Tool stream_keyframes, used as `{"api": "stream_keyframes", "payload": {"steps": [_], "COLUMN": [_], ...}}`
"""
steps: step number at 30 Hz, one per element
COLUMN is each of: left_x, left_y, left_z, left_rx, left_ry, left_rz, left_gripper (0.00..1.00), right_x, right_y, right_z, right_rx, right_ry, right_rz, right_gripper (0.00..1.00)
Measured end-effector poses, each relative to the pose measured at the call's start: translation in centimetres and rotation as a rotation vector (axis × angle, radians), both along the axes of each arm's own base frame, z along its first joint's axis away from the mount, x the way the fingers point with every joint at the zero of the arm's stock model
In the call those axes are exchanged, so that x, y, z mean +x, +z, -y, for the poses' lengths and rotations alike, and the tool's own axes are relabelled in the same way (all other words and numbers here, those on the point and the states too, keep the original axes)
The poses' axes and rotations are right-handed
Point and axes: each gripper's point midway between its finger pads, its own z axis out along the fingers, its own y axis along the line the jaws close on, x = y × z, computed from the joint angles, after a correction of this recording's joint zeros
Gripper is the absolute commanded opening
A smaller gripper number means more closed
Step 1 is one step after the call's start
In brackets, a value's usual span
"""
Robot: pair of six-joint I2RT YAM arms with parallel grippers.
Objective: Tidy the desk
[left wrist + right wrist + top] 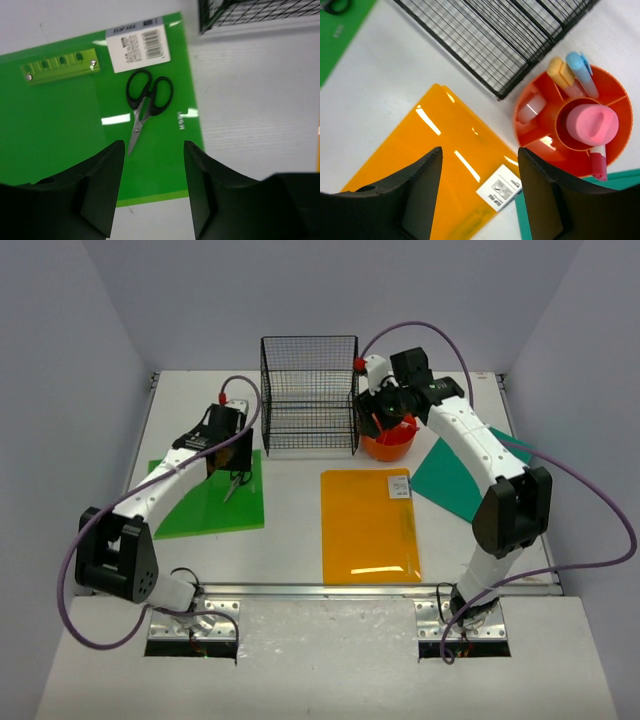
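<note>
Scissors rest on a green folder, left of the white desk filling mid-frame, left gripper parted above as if to grasp; right gripper, parted and empty, hovers near orange tray.

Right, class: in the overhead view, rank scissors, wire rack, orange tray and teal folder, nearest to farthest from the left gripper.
From the left gripper:
1. Scissors, just beside it, on the green folder.
2. Wire rack, back centre.
3. Orange tray, right of the rack.
4. Teal folder, far right.

Jaws apart and empty on left gripper and right gripper
</note>
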Motion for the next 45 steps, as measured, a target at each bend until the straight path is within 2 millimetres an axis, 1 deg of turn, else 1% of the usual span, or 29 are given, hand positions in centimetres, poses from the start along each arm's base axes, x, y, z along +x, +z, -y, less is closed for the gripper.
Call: {"api": "stream_keyframes", "payload": {"steps": [1, 3, 4, 6, 10, 14, 16, 19, 21, 25, 26, 32, 37, 40, 45], "left_x": [-0.2, -0.9, -1.4, -2.1, -2.1, -2.0, -1.8, -1.7, -1.5, -0.9, -0.7, -0.4, -0.5, -0.7, -0.5], "left_y": [-1.6, -4.0, -5.0, -6.3, -7.8, -9.1, -9.8, -10.9, -11.3, -11.4, -11.4, -11.5, -10.9, -9.4, -4.6], "left_z": [-0.7, -1.7, -2.1, -2.7, -3.5, -3.7, -3.8, -3.7, -3.6, -3.4, -3.4, -3.2, -2.5, -1.7, 0.1], "left_rx": [0.033, 0.083, 0.106, 0.146, 0.205, 0.235, 0.242, 0.240, 0.238, 0.219, 0.214, 0.195, 0.145, 0.098, 0.013], "left_ry": [-0.003, -0.014, -0.022, -0.040, -0.061, -0.083, -0.097, -0.111, -0.120, -0.132, -0.136, -0.147, -0.160, -0.169, -0.197], "left_rz": [-0.052, -0.137, -0.175, -0.225, -0.266, -0.295, -0.305, -0.324, -0.329, -0.322, -0.321, -0.320, -0.302, -0.265, -0.133], "left_gripper": [0.45, 0.44, 0.44, 0.43, 0.42, 0.36, 0.32, 0.23, 0.18, 0.02, 0.00, 0.00, 0.00, 0.00, 0.00], "right_x": [-0.3, -1.0, -1.4, -1.9, -2.4, -2.8, -3.0, -3.2, -3.2, -3.3, -3.4, -4.0, -5.3, -6.4, -7.3], "right_y": [0.8, 2.2, 2.7, 3.4, 3.5, 3.2, 3.1, 2.9, 2.9, 2.9, 2.9, 3.1, 3.1, 3.0, 3.1], "right_z": [-0.4, -1.2, -1.5, -1.8, -2.1, -2.1, -2.2, -2.2, -2.2, -2.3, -2.3, -3.1, -4.0, -4.6, -5.7], "right_rx": [0.021, 0.058, 0.074, 0.098, 0.118, 0.124, 0.128, 0.130, 0.130, 0.135, 0.138, 0.186, 0.252, 0.302, 0.387], "right_ry": [0.011, 0.028, 0.036, 0.045, 0.049, 0.047, 0.048, 0.048, 0.049, 0.050, 0.051, 0.068, 0.083, 0.094, 0.095], "right_rz": [0.009, 0.019, 0.022, 0.019, -0.003, -0.023, -0.032, -0.044, -0.047, -0.053, -0.055, -0.087, -0.141, -0.181, -0.239], "right_gripper": [0.62, 0.62, 0.62, 0.62, 0.62, 0.62, 0.62, 0.62, 0.62, 0.62, 0.61, 0.62, 0.62, 0.62, 0.62]}}
